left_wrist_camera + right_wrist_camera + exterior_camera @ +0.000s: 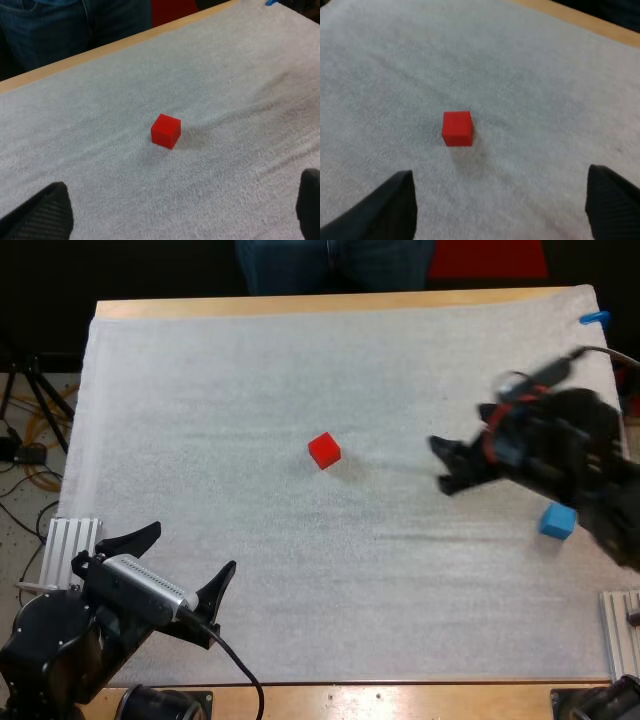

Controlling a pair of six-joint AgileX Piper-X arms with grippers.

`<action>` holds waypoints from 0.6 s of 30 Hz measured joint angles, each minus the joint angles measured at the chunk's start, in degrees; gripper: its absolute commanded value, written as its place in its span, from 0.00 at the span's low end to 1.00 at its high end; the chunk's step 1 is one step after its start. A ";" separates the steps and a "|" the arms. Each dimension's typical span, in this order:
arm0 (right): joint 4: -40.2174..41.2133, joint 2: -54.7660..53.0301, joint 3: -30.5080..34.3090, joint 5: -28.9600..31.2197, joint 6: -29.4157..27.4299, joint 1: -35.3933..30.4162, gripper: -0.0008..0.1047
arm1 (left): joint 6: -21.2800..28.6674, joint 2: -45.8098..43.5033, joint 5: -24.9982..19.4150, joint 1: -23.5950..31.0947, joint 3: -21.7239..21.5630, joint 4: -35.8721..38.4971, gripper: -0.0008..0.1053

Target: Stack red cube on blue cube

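Matte red cube (pixel 324 451) rests flat on the mat (pixel 200 390); left hand (pixel 192 547) and right hand (pixel 438 465) released.

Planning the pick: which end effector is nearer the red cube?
Right. The right end effector points at the red cube across a gap; the left end effector sits farther off, at the near edge of the mat.

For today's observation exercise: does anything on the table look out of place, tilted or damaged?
Nothing stands out. The red cube sits flat on the mat; the blue cube lies apart from it, near the right tool. That tool and the left tool are open and empty.
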 measured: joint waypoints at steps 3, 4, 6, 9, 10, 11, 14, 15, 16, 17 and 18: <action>-0.40 7.38 -3.91 3.33 0.00 2.93 0.66 | 0.00 0.00 0.00 0.00 0.00 0.00 0.83; -0.38 9.81 -5.69 4.19 0.00 3.82 0.66 | 0.00 0.00 0.00 0.00 0.00 0.00 0.83; -0.38 14.25 -8.49 5.14 0.00 4.81 0.66 | 0.00 0.00 0.00 0.00 0.00 0.00 0.83; -0.38 20.42 -12.46 5.78 0.00 5.52 0.66 | 0.00 0.00 0.00 0.00 0.00 0.00 0.83; -0.38 22.89 -13.99 5.79 0.00 5.52 0.66 | 0.00 0.00 0.00 0.00 0.00 0.00 0.83; -0.38 25.19 -15.24 5.91 0.00 5.66 0.66 | 0.00 0.00 0.00 0.00 0.00 0.00 0.83; -0.38 30.02 -18.85 6.15 0.00 6.17 0.66 | 0.00 0.00 0.00 0.00 0.00 0.00 0.83; -0.38 31.00 -19.56 6.21 0.00 6.36 0.66 | 0.00 0.00 0.00 0.00 0.00 0.00 0.83; -0.38 32.90 -20.70 6.38 0.00 6.82 0.66 | 0.00 0.00 0.00 0.00 0.00 0.00 0.83; -0.38 34.46 -22.13 6.37 0.00 7.42 0.66 | 0.00 0.00 0.00 0.00 0.00 0.00 0.83; -0.38 35.40 -22.85 6.37 0.00 7.76 0.66 | 0.00 0.00 0.00 0.00 0.00 0.00 0.83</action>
